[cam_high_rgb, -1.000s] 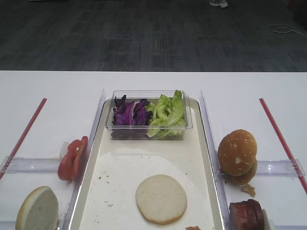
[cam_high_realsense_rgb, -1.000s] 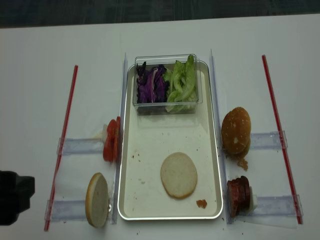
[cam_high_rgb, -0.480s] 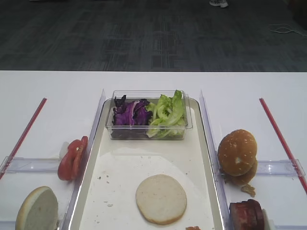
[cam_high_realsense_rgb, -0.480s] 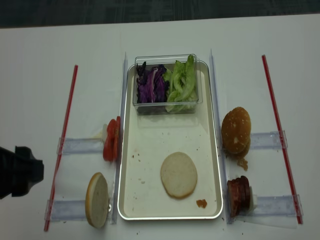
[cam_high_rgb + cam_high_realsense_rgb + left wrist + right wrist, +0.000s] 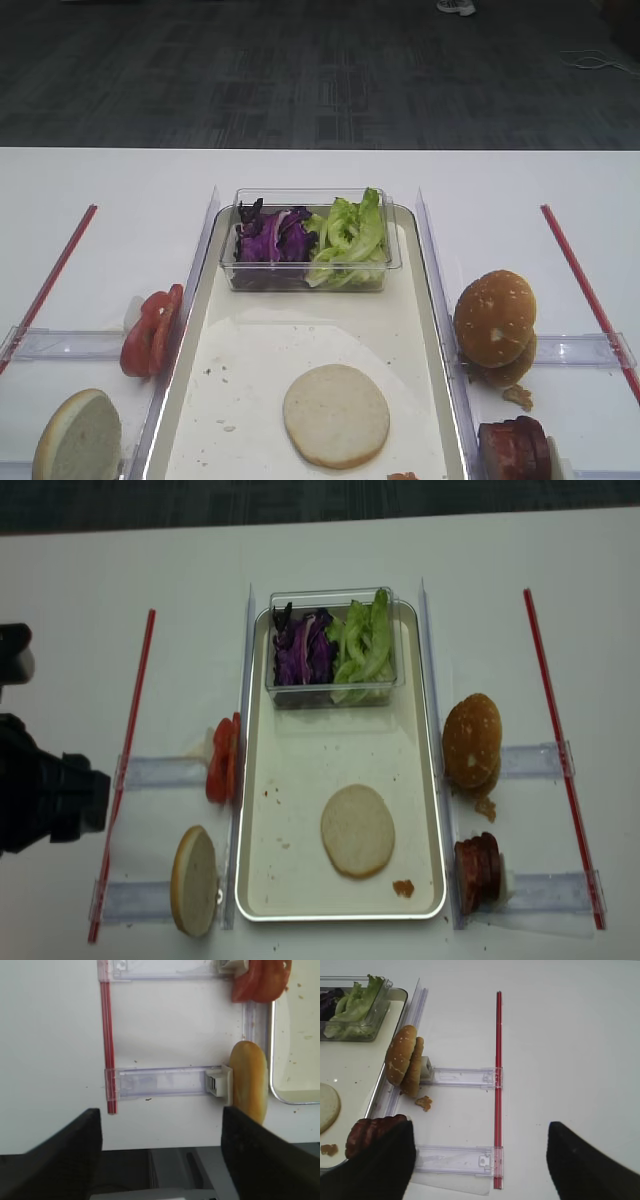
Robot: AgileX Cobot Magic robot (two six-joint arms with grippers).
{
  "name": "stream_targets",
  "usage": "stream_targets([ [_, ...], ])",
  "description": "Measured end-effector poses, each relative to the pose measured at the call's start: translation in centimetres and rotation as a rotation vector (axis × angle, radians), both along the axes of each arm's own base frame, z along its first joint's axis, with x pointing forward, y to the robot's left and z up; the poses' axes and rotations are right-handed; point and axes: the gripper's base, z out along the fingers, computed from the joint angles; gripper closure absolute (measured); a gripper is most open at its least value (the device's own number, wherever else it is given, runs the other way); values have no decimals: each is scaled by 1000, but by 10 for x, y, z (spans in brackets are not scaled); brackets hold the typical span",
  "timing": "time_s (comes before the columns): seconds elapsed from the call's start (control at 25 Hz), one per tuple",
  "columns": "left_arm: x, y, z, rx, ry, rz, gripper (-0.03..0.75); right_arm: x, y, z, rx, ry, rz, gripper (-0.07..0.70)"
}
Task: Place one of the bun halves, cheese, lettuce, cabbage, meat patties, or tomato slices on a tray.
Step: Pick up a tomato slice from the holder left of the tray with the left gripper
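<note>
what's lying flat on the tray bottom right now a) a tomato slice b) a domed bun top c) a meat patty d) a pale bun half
d: a pale bun half lies flat on the tray, while the tomato slices and patties stand in racks outside its rim.

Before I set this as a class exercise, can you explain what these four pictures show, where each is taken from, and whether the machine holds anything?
It is a two-armed robot at a white table. Two pictures look down from above; two come from cameras on its wrists. The left hand and right hand both stand open and empty. In the middle lies a tray with one pale bun half and a clear tub of purple cabbage and lettuce. Beside it stand tomato slices, meat patties and more buns.
</note>
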Motion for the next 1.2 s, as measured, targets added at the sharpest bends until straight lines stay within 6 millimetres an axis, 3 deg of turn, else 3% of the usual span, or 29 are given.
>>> stream_targets([
  [0.56, 37, -2, -27, -3, 82, -26, 245, 0, 0, 0, 0, 0, 0, 84],
  [1.2, 101, -4, -14, -4, 61, -26, 245, 0, 0, 0, 0, 0, 0, 84],
])
